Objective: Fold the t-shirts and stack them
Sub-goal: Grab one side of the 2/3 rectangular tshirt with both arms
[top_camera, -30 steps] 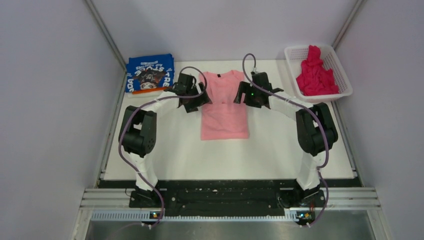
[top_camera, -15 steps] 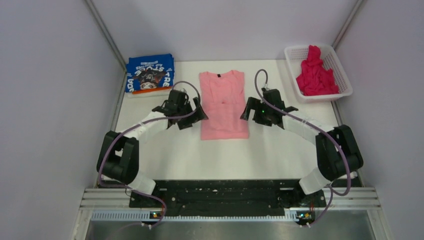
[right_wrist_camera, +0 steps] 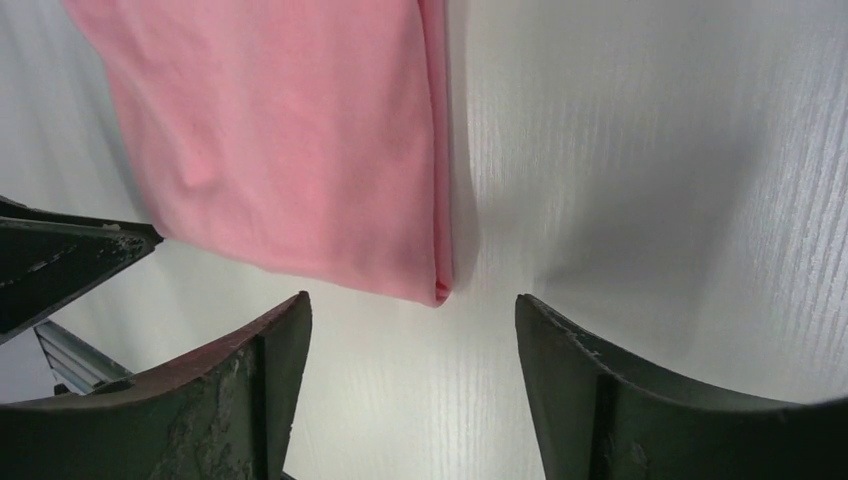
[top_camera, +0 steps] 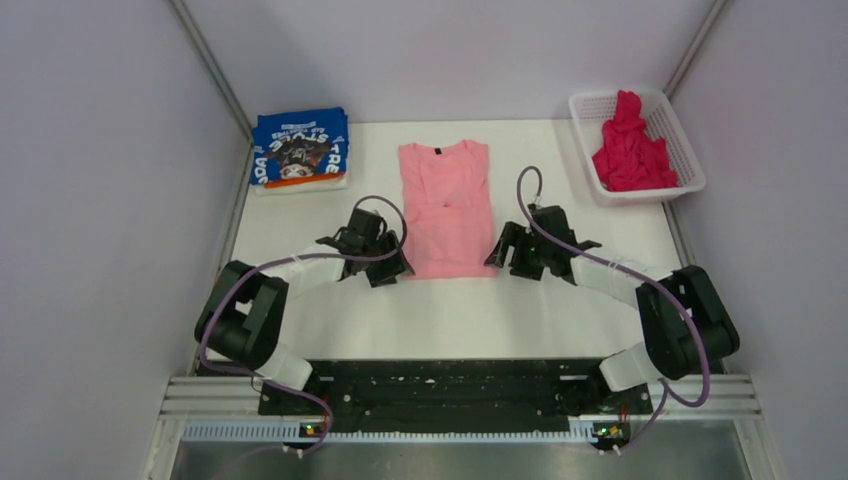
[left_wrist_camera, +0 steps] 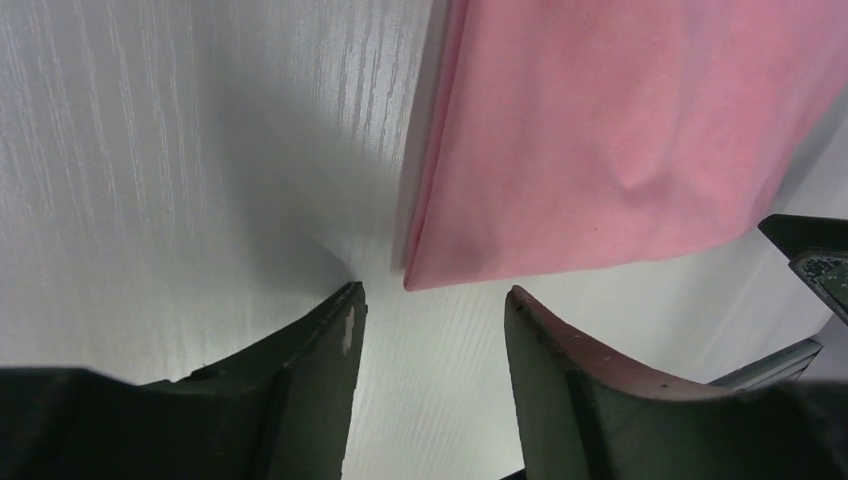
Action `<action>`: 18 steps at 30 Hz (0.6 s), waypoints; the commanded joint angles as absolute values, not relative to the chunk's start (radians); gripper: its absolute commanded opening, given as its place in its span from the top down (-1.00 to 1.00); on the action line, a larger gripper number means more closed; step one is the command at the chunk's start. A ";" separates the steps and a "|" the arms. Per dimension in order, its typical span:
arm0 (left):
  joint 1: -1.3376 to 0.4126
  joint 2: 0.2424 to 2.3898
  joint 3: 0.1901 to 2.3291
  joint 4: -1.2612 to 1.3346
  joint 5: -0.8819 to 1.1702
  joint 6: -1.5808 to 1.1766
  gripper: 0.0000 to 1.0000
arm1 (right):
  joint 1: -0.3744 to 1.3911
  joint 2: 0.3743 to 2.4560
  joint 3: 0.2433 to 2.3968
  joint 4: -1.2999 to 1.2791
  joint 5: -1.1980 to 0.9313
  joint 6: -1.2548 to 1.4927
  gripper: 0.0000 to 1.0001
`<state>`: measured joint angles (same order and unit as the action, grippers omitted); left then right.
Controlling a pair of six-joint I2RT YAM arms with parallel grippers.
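A light pink t-shirt (top_camera: 447, 208) lies flat mid-table, its sides folded in to a narrow rectangle, collar at the far end. My left gripper (top_camera: 393, 266) is open beside its near left corner (left_wrist_camera: 415, 280), nothing between the fingers. On the other side my right gripper (top_camera: 497, 254) stands open at the near right corner (right_wrist_camera: 438, 292), also empty. Folded, the blue t-shirt (top_camera: 300, 146) with white lettering rests at the far left. A crumpled magenta t-shirt (top_camera: 631, 150) fills the basket.
The white mesh basket (top_camera: 684, 146) stands at the far right corner of the white table (top_camera: 450, 320). Grey walls close in both sides. A black rail (top_camera: 450, 385) with the arm bases runs along the near edge.
Both grippers have drawn back toward me along the pink shirt's sides, from its sleeve area to its near corners. The shirt lies as it was.
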<state>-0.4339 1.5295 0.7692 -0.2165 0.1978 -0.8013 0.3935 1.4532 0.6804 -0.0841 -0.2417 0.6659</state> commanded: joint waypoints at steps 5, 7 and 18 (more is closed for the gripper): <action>-0.449 1.579 0.772 -0.160 0.199 -0.812 0.03 | 0.410 1.513 0.672 0.036 -0.270 0.701 -0.25; -0.449 1.598 0.776 -0.155 0.201 -0.813 0.12 | 0.412 1.526 0.673 0.041 -0.278 0.702 -0.18; -0.456 1.640 0.796 -0.159 0.199 -0.800 1.00 | 0.442 1.580 0.671 0.042 -0.283 0.704 0.43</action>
<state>-0.4492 1.6245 0.7902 -0.1486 0.2333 -0.8185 0.4175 1.5639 0.6785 0.0158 -0.2806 0.7044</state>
